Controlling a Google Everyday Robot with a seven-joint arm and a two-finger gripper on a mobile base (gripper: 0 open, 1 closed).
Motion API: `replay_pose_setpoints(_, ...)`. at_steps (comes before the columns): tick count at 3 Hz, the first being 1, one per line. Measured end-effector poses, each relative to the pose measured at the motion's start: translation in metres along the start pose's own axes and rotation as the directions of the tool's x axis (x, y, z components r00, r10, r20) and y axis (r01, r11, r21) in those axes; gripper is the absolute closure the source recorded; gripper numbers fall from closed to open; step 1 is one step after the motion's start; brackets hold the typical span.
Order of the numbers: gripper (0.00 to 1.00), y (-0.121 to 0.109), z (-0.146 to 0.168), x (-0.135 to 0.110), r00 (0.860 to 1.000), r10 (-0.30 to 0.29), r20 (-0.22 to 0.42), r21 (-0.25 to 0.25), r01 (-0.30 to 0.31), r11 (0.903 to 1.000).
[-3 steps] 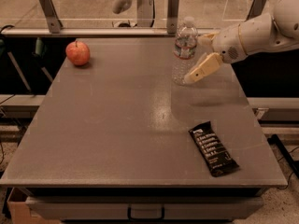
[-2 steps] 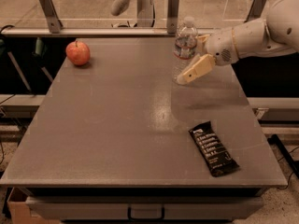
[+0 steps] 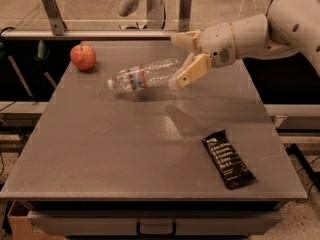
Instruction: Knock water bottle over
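The water bottle (image 3: 145, 75), clear ribbed plastic with a white cap and a white-and-red label band, lies tipped nearly flat, cap to the left, base to the right, just above the grey table (image 3: 125, 149). My gripper (image 3: 180, 59) is at the bottle's base end, at the back right of the table. Its two tan fingers are spread apart, one (image 3: 192, 70) against the bottle's base and one higher behind it. It holds nothing.
A red apple (image 3: 83, 57) sits at the back left of the table. A black snack bar wrapper (image 3: 228, 158) lies at the front right. A metal rail (image 3: 100, 33) runs behind the table's far edge.
The bottle stood upright at the back right; now it has tipped over to the left. My gripper has swept left with it.
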State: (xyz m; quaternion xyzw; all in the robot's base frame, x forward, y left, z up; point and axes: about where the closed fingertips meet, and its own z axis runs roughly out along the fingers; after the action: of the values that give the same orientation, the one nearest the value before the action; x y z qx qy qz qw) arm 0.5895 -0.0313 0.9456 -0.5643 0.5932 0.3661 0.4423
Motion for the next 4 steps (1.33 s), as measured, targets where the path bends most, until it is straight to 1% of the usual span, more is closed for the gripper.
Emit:
replay_pose_setpoints(1, 0.00, 0.002, -0.001, -0.002, 1.000, -0.001, 0.000, 0.002, 0.001, 1.0000)
replay_pose_setpoints(2, 0.00, -0.014, -0.027, 0.010, 0.999, -0.006, -0.046, 0.085, 0.010, 0.9963)
replay_pose_setpoints(3, 0.00, -0.047, -0.082, 0.030, 0.990, -0.008, -0.139, 0.253, 0.043, 0.9666)
replay_pose_setpoints(4, 0.00, -0.081, -0.157, 0.041, 0.973, 0.003, -0.232, 0.429, 0.100, 0.8976)
